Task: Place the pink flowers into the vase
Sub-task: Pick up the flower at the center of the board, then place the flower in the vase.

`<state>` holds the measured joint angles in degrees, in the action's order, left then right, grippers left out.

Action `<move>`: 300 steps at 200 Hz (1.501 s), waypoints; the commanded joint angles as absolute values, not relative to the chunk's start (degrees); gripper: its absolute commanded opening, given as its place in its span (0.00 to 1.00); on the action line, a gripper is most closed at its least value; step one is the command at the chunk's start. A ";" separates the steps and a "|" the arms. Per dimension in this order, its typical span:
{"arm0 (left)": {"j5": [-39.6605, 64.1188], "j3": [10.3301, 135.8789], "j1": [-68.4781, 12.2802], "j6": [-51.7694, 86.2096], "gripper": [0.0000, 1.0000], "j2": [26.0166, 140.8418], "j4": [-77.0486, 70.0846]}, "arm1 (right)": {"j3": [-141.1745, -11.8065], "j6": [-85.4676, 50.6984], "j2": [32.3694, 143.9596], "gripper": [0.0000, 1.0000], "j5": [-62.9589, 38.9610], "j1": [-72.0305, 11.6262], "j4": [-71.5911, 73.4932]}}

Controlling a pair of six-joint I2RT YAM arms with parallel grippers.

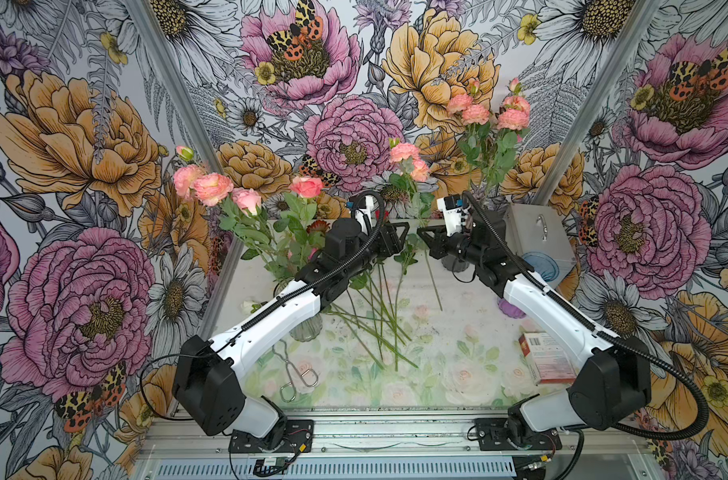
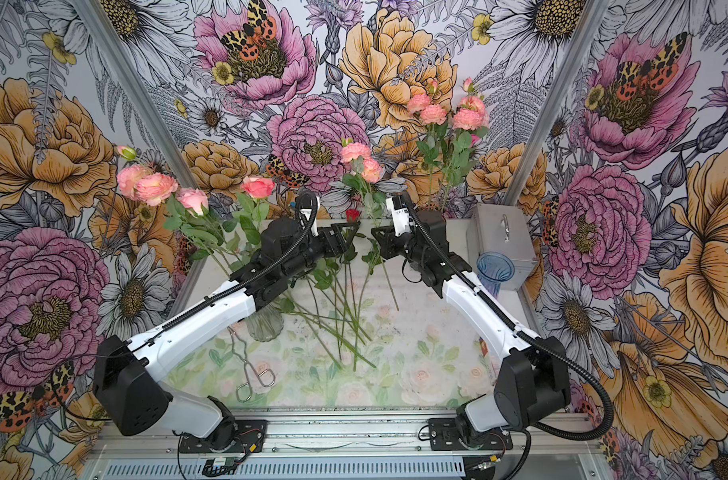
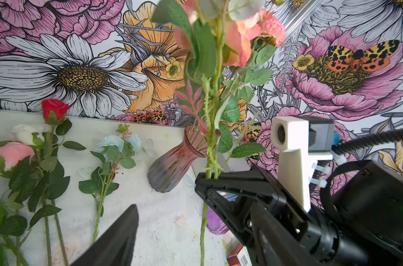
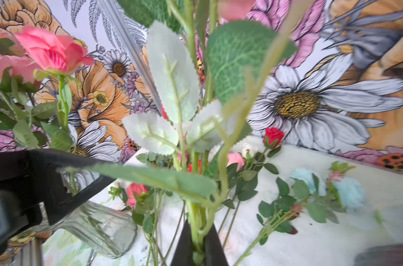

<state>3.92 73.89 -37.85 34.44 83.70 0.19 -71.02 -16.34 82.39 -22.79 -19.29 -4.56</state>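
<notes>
A stem of pink flowers point(image 1: 404, 153) point(image 2: 356, 151) stands upright over the middle back of the table. My right gripper point(image 1: 422, 235) point(image 4: 198, 231) is shut on its green stem point(image 4: 197, 221). My left gripper point(image 1: 403, 236) point(image 2: 352, 232) stands open just beside the stem, holding nothing; both of its fingers point(image 3: 120, 237) show in the left wrist view. More pink flowers point(image 1: 212, 188) stand in a clear glass vase point(image 2: 264, 324) point(image 4: 99, 228) at the left. Others point(image 1: 474, 113) stand in a reddish ribbed vase point(image 3: 170, 165) at the back right.
Loose flowers with long stems point(image 1: 379, 316) lie mid-table, among them a red rose point(image 2: 352, 215) and pale blue blooms point(image 3: 117, 142). Metal tongs point(image 1: 296, 374) lie front left. A metal box point(image 1: 537, 232), a blue vase point(image 2: 495, 268), a purple vase point(image 1: 511, 308) and a carton point(image 1: 545, 357) stand at the right.
</notes>
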 commanded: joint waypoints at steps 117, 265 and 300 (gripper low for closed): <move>13.12 86.33 -41.04 16.90 0.98 86.75 12.30 | -75.28 -7.08 82.16 0.00 -5.00 -9.90 23.81; 14.60 85.99 -41.21 12.23 0.98 88.36 14.06 | -84.76 -5.33 96.33 0.00 0.00 -7.05 39.43; 14.16 85.61 -41.12 11.69 0.98 88.67 14.24 | -84.03 -5.95 98.82 0.00 -1.04 -6.33 40.86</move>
<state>13.21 85.56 -40.93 13.04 88.64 14.04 -83.50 -5.91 96.90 -0.62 -6.98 38.15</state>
